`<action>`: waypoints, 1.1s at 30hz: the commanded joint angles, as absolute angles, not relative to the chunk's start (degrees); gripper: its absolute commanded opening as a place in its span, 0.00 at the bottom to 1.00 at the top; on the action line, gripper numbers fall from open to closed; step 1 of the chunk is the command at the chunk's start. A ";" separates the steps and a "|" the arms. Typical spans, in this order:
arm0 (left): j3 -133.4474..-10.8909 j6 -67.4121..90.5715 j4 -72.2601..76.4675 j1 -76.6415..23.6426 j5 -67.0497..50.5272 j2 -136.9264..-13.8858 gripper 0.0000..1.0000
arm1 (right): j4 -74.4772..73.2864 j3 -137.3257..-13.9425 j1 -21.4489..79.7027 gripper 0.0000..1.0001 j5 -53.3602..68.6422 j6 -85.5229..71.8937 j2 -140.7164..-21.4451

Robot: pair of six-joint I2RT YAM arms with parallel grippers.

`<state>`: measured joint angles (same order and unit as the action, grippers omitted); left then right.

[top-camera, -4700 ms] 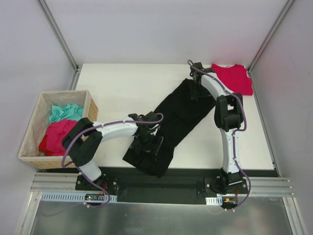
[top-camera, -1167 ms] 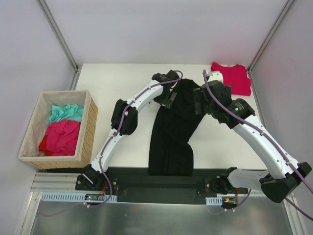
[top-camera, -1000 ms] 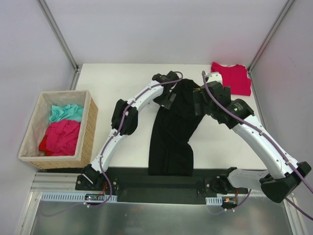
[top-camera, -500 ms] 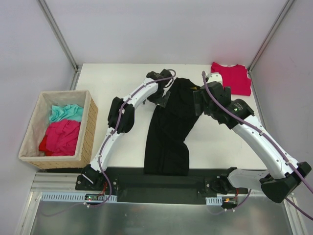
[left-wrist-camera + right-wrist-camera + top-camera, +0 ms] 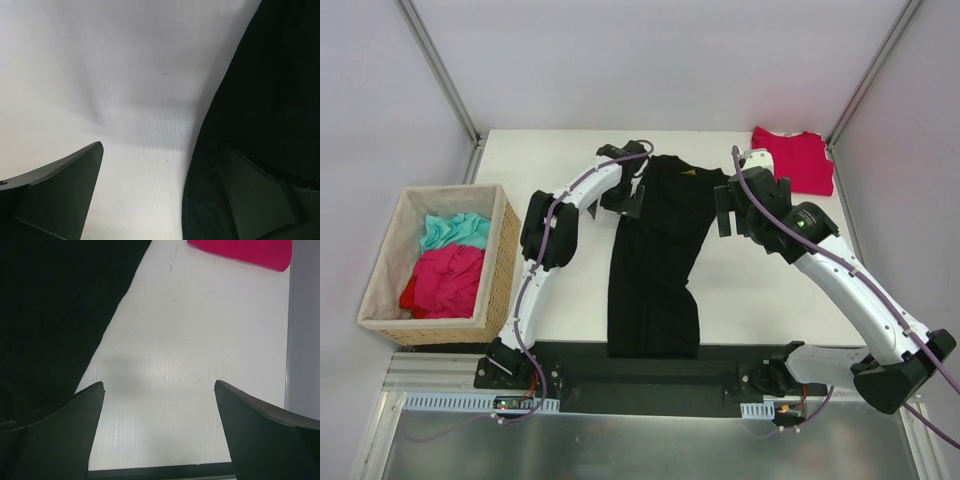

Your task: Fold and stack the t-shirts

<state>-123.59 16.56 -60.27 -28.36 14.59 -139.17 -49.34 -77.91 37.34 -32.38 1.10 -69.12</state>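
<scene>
Black t-shirt has slid leftward; both pairs of jaws stand open.

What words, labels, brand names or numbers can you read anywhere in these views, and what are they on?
None can be read.
The black t-shirt bears a small pale mark near its collar, too small to tell whether it holds letters.
The red t-shirt, the basket and the table show no writing.
</scene>
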 commanded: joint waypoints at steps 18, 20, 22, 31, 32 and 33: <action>-137.91 11.87 -66.63 -24.52 27.08 -142.30 0.99 | -48.69 -76.38 37.70 0.97 -34.19 1.58 -67.94; -137.02 10.56 -63.03 -24.43 27.07 -141.94 0.99 | -48.69 -76.46 37.53 0.97 -33.93 1.50 -68.20; -140.26 9.67 -62.75 -24.26 28.38 -143.95 0.99 | -48.78 -76.73 37.62 0.97 -33.57 1.41 -68.29; -145.02 3.69 -52.75 -23.82 24.97 -145.29 0.99 | -48.69 -76.46 37.70 0.97 -33.14 1.05 -68.55; -145.19 2.91 -50.82 -23.91 23.31 -145.20 0.99 | -48.60 -76.73 37.71 0.97 -32.96 1.05 -68.73; -145.72 2.47 -50.02 -23.99 22.07 -145.02 0.99 | -48.69 -76.82 37.79 0.97 -32.96 1.05 -68.99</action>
<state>-142.17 6.15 -56.34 -24.27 26.33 -147.11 -49.10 -76.27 37.39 -32.71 1.13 -69.17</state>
